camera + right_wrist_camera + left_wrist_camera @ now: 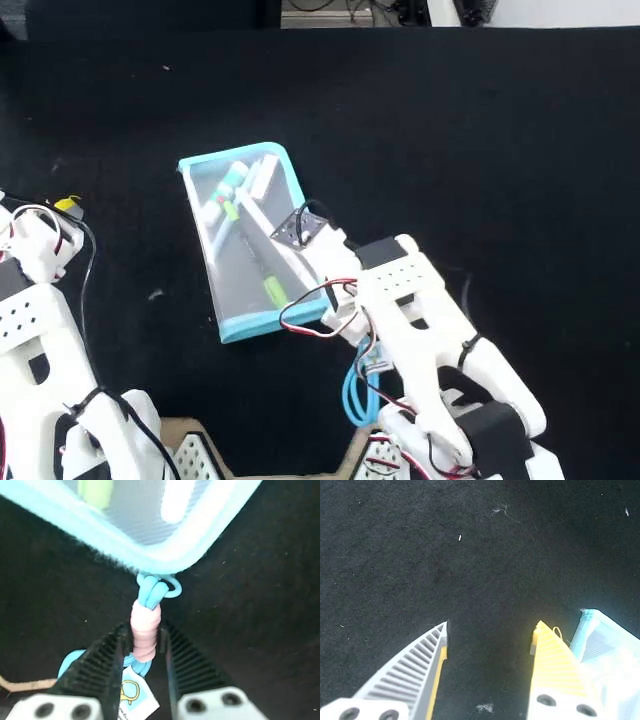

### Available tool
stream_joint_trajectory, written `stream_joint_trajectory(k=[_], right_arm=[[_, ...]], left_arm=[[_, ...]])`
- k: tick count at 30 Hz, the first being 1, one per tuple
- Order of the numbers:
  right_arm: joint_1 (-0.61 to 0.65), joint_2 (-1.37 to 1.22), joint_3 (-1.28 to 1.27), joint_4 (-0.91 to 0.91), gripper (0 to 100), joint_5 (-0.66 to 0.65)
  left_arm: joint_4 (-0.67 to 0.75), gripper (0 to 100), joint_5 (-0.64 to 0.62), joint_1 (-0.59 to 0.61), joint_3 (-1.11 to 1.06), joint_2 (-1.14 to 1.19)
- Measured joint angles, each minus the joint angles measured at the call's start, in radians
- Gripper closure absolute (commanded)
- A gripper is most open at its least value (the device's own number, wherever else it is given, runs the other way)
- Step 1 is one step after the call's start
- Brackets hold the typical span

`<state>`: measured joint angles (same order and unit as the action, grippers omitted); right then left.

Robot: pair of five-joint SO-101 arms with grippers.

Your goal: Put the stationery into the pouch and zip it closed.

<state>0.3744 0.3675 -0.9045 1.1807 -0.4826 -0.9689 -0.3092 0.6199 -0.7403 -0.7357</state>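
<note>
Pouches: one flat mesh pouch with light blue edging [250, 325]
Zip pulls: one pink bead zip pull [145, 615] on a blue cord
Stationery pieces [272, 290] inside: at least four, green and white; exact count unclear
Claws: two, left claw [491, 630] and right claw [144, 630]
Desks: one black desk [500, 150]

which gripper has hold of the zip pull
The right gripper, shut on the pink zip pull; the left gripper hangs open beside the pouch.

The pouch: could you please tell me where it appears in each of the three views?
High view: the pouch lies slanted, left of centre on the black table.
Left wrist view: one corner sits beside the open left claw.
Right wrist view: a rounded corner lies just beyond the right claw, which grips the zip pull.
Shared landmark: its light blue trim.
</note>
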Motion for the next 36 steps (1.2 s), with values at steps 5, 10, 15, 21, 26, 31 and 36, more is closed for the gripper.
stream_joint_trajectory(k=[5, 10, 15, 21, 26, 31, 36], right_arm=[[-0.063, 0.000, 0.000, 0.040, 98.6, -0.012], [-0.212, 0.000, 0.074, 0.089, 98.6, -0.140], [-0.287, -0.003, 0.129, 0.092, 98.5, -0.293], [-0.287, -0.005, 0.114, 0.092, 82.2, -0.430], [-0.287, -0.005, 0.087, 0.092, 79.4, -0.442], [-0.287, -0.005, 0.086, 0.092, 78.9, -0.423], [-0.221, -0.005, 0.043, -0.028, 78.9, -0.293]], left_arm=[[0.000, 73, 0.000, 0.000, 0.000, 0.000], [0.000, 73, 0.000, 0.000, 0.000, 0.000], [0.000, 73, 0.000, 0.000, 0.000, 0.000], [0.000, 73, 0.000, 0.000, 0.000, 0.000], [0.000, 73, 0.000, 0.000, 0.000, 0.000], [0.000, 73, 0.000, 0.000, 0.000, 0.000], [0.000, 73, 0.000, 0.000, 0.000, 0.000]])
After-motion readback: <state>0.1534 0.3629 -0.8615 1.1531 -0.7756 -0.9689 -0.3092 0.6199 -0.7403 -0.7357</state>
